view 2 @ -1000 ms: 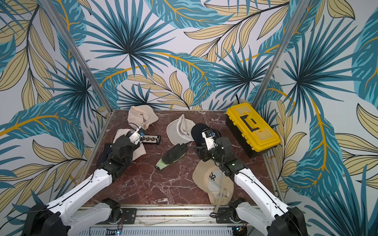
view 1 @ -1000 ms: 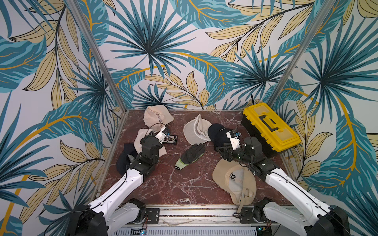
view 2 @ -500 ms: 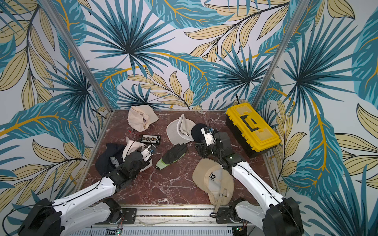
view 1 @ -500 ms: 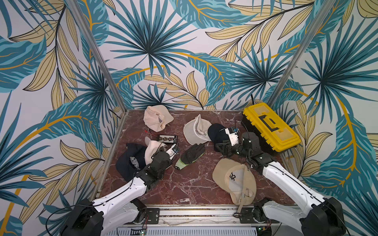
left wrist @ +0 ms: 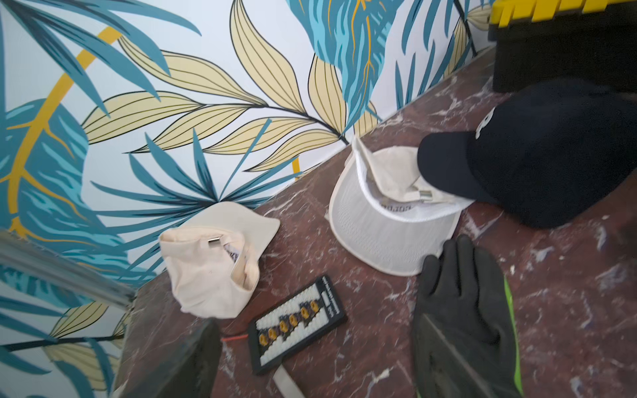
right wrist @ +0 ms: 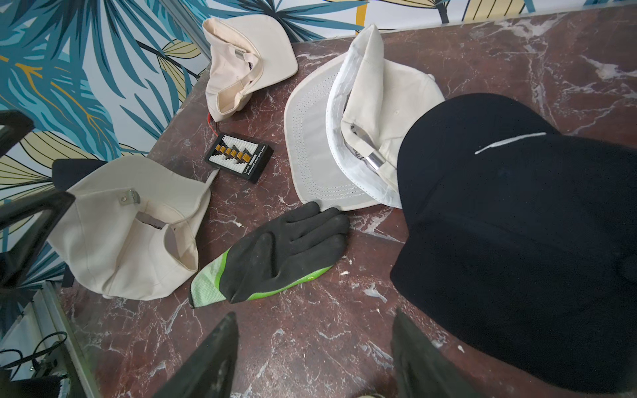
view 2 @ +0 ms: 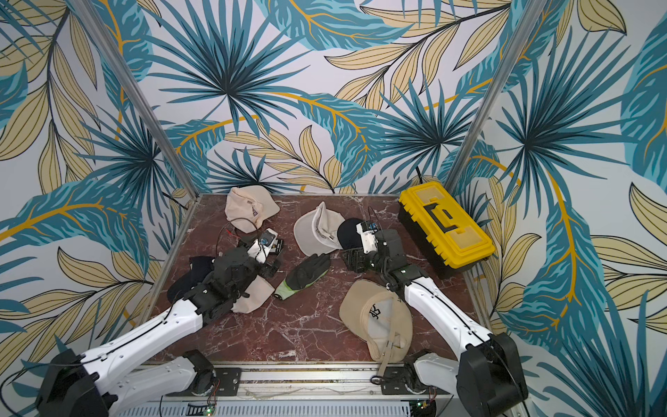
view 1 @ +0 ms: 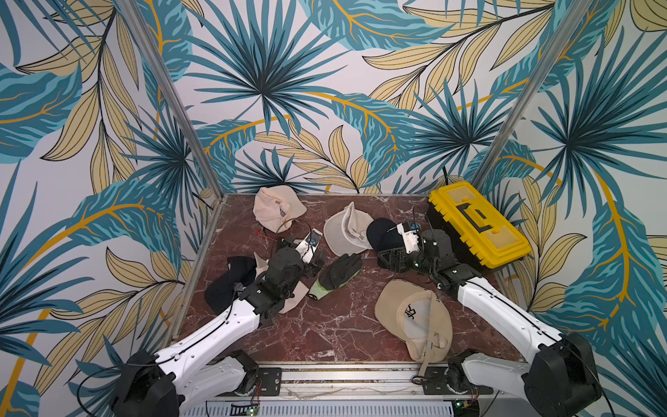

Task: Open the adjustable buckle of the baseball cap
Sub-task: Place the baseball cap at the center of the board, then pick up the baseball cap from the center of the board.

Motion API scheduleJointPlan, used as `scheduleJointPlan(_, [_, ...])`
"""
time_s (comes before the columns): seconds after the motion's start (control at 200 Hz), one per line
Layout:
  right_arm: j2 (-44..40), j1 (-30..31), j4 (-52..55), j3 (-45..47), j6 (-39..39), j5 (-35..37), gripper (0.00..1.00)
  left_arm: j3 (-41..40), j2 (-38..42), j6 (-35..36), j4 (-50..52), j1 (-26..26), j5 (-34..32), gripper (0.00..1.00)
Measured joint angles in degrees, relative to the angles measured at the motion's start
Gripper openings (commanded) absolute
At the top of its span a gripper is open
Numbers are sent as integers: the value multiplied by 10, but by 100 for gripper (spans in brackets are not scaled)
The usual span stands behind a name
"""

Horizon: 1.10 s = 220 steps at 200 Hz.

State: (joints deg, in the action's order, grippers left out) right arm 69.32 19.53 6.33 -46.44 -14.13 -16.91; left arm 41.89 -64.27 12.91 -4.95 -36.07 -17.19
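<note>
A cream baseball cap [right wrist: 131, 234] lies at the left, partly under my left arm [view 1: 292, 301]. Its metal buckle [right wrist: 130, 197] faces up, and a loose strap [right wrist: 209, 177] runs from the cap toward a black connector board. My left gripper [view 1: 314, 265] [left wrist: 320, 372] hovers open just past this cap, over the board and the strap end, holding nothing. My right gripper [view 1: 391, 260] [right wrist: 313, 358] is open over bare marble beside a black cap [right wrist: 517, 241], with nothing between its fingers [right wrist: 206, 361].
Other caps lie around: cream at the back [view 1: 274, 213], white upturned in the middle [view 1: 346, 234], tan at the front right [view 1: 415, 317], black at the left [view 1: 231, 281]. A black-and-green glove [view 1: 337, 274] lies between the grippers. A yellow toolbox [view 1: 476, 224] stands at the right, beside a black cap.
My left gripper dragged the cream cap toward the front, then opened and let it go, ending a little right of it. The right gripper opened slightly wider and hardly moved.
</note>
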Motion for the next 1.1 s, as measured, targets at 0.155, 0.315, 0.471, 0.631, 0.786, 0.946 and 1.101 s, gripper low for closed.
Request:
scheduleJointPlan(0.155, [0,-1,0,0,-25,5,70,85,-115,-60,1,1,24,94])
scheduleJointPlan(0.315, [0,-4,0,0,-33,6,70,153,-196,-119,4,41,115,93])
scheduleJointPlan(0.471, [0,-5,0,0,-30,6,70,212,-256,-155,4,94,183,93])
scheduleJointPlan(0.631, [1,-6,0,0,-29,-5,70,288,-341,-180,5,120,235,93])
scheduleJointPlan(0.786, [2,-7,-2,0,-29,-16,70,348,-418,-185,23,142,254,93])
scheduleJointPlan(0.946, [2,-7,-4,0,-26,-19,70,405,-484,-184,45,172,284,93])
scheduleJointPlan(1.101, [2,-7,-6,0,-26,-22,70,450,-538,-184,53,191,337,91])
